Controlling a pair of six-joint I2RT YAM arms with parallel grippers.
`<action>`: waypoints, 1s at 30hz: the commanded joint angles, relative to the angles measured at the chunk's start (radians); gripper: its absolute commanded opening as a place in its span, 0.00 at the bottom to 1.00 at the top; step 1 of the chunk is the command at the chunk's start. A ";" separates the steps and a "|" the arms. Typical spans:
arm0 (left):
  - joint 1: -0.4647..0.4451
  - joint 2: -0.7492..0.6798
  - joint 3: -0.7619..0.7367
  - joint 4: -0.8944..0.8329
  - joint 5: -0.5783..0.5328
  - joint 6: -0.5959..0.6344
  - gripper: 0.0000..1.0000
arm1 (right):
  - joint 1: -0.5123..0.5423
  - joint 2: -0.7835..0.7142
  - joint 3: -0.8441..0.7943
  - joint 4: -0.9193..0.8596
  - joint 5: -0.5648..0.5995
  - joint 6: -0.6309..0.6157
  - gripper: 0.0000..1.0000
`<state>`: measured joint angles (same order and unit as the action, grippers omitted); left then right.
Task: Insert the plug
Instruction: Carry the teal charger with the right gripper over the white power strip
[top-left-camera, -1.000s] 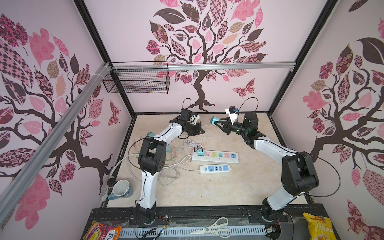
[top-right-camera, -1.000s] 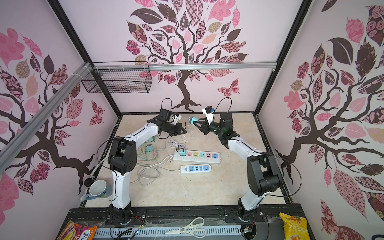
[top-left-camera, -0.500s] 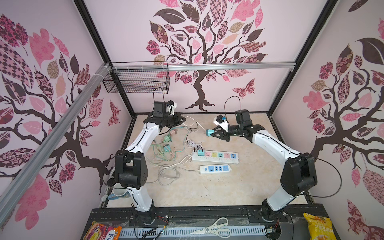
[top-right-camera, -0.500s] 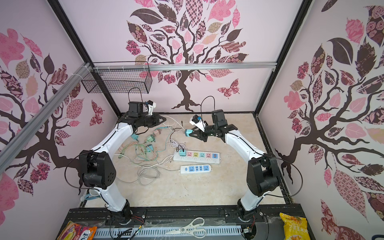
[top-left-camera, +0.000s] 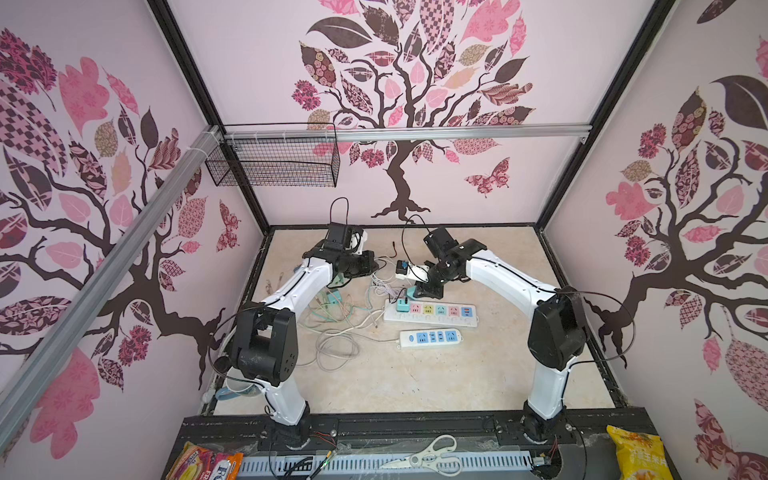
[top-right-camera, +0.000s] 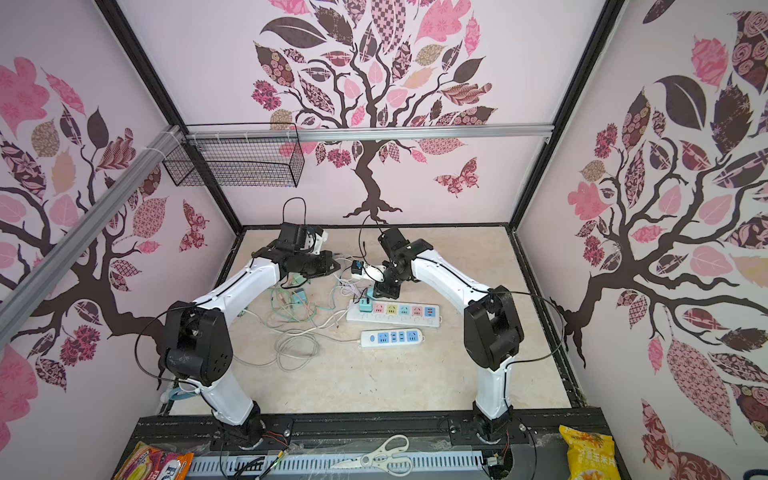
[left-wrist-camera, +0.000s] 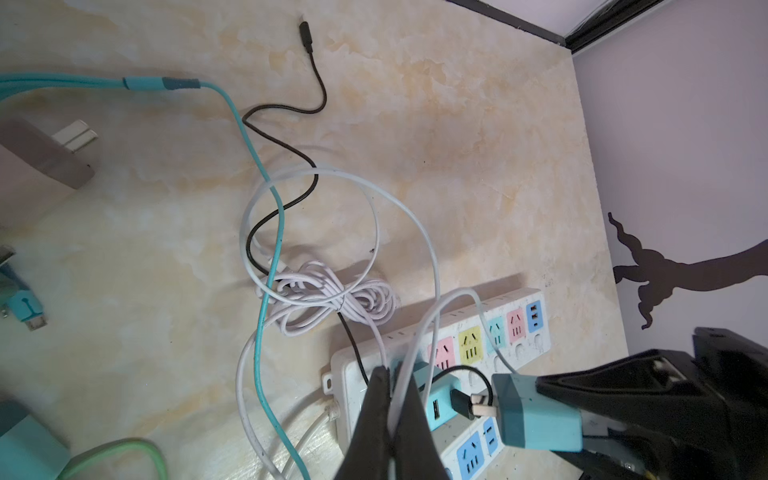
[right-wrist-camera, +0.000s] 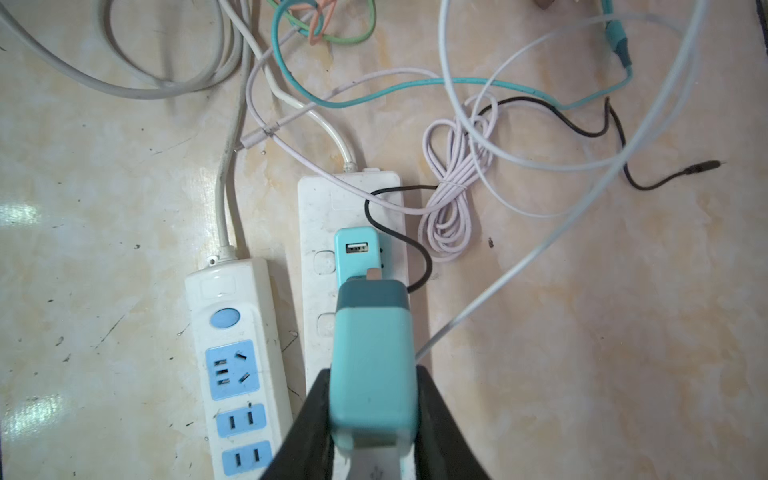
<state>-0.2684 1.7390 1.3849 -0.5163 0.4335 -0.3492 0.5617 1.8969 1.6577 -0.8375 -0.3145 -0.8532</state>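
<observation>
Here, right claw (right-wrist-camera: 374, 390) gripping teal plug (right-wrist-camera: 372, 340), packet (top-left-camera: 636, 453) lettering blurred

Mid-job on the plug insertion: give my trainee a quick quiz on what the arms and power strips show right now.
1. True or false: the right gripper is shut on a teal block-shaped plug adapter whose metal prongs are not yet in a socket.
2. What does the left gripper pinch? A) thin white cable B) grey power-strip cord C) green cable
3. Short answer: what already sits in the end socket of the long white power strip with multicoloured sockets?

Key: 1 true. 2 A. 3 a small teal USB charger.
</observation>
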 joint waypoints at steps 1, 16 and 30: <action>0.005 -0.048 -0.046 0.034 -0.040 -0.010 0.00 | 0.013 0.064 0.065 -0.161 0.162 0.007 0.00; 0.007 -0.044 -0.057 0.045 -0.035 -0.008 0.00 | 0.058 0.045 0.146 -0.244 0.221 0.016 0.00; 0.015 -0.041 -0.061 0.055 -0.026 -0.027 0.00 | 0.062 0.051 0.121 -0.301 0.344 0.046 0.00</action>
<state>-0.2619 1.7138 1.3510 -0.4828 0.4232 -0.3698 0.6209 1.9732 1.7897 -1.0798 0.0006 -0.8185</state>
